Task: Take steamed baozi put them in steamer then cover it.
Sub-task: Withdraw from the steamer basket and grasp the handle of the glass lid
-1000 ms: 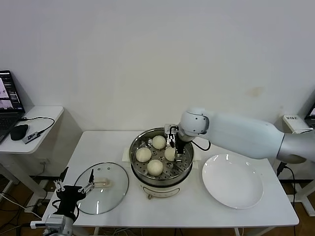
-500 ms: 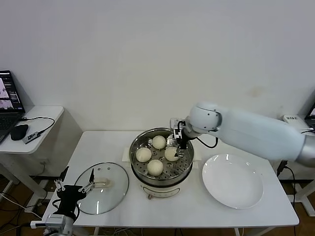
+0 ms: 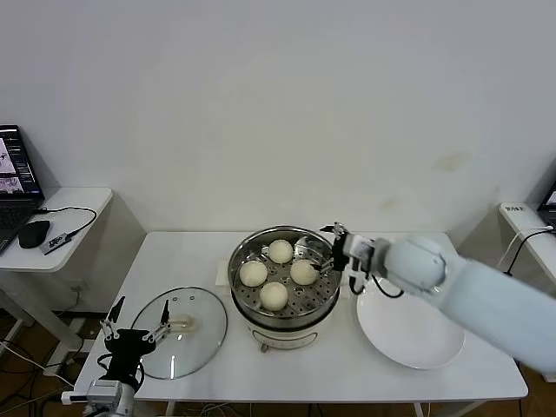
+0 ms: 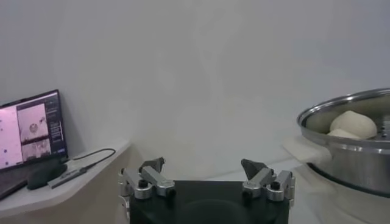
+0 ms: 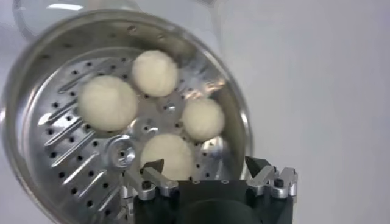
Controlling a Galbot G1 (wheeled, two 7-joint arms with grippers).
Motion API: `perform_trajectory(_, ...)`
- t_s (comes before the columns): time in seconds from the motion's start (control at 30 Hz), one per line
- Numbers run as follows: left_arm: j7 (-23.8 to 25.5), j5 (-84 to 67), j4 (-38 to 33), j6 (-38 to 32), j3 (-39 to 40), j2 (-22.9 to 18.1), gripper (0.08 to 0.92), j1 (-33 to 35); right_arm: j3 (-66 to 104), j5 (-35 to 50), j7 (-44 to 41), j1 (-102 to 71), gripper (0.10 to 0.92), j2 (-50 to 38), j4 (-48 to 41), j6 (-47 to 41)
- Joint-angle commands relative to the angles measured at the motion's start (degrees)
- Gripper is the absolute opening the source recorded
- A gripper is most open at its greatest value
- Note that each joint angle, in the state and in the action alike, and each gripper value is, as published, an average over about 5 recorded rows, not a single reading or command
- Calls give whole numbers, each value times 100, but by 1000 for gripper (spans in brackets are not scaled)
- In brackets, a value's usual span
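Four cream-white baozi lie on the perforated tray of the shiny steamer (image 3: 286, 321) at the table's middle: one at the back (image 3: 280, 251), one on the left (image 3: 253, 273), one on the right (image 3: 302, 272), one in front (image 3: 274, 295). My right gripper (image 3: 340, 248) is open and empty, above the steamer's right rim. In the right wrist view this gripper (image 5: 204, 164) hangs over the steamer (image 5: 73, 152) and its baozi (image 5: 108, 101). The glass cover (image 3: 195, 343) lies flat on the table, left of the steamer. My left gripper (image 3: 135, 334) is open at the cover's near-left edge.
A flat white plate (image 3: 410, 321) lies right of the steamer, under my right arm. A side table with a laptop (image 3: 17, 169) and a mouse stands at the far left. In the left wrist view the left gripper (image 4: 203, 164) faces the wall.
My right gripper has risen from the right-hand baozi inside the steamer to above its right rim, and that baozi stays on the tray. The left arm has barely moved.
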Motion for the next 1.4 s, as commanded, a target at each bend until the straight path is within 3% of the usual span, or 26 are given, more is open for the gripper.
perform_trajectory(0.03, -28, 53, 169, -88, 49, -66, 823, -2, 4882, -1224, 1677, -5414, 823, 850, 333, 2538)
perform_trajectory(0.27, -166, 440, 395, -226, 155, -191, 823, -13, 6582, -1801, 958, -6558, 823, 2936, -2, 3519)
perform_trajectory(0.47, -172, 2162, 707, -598, 157, -168, 823, 90, 7465, -1819, 388, -7192, 823, 4121, 117, 3179)
perform_trajectory(0.7, -243, 5336, 1227, -1337, -283, -63, 823, 247, 8019, -1446, 6, -7905, 823, 4454, 439, 2750)
perform_trajectory(0.9, -282, 7074, 1409, -1501, -346, 167, 823, 377, 8236, -1227, -37, -8174, 823, 4493, 625, 2683)
perform_trajectory(1.13, -249, 8064, 1889, -1500, -125, 385, 823, -103, 8354, -1133, 7, -8268, 823, 4519, 660, 2754)
perform_trajectory(1.4, -34, 8158, 2557, -1362, 28, 635, 823, -667, 8416, -1133, 46, -8358, 823, 4607, 647, 2837)
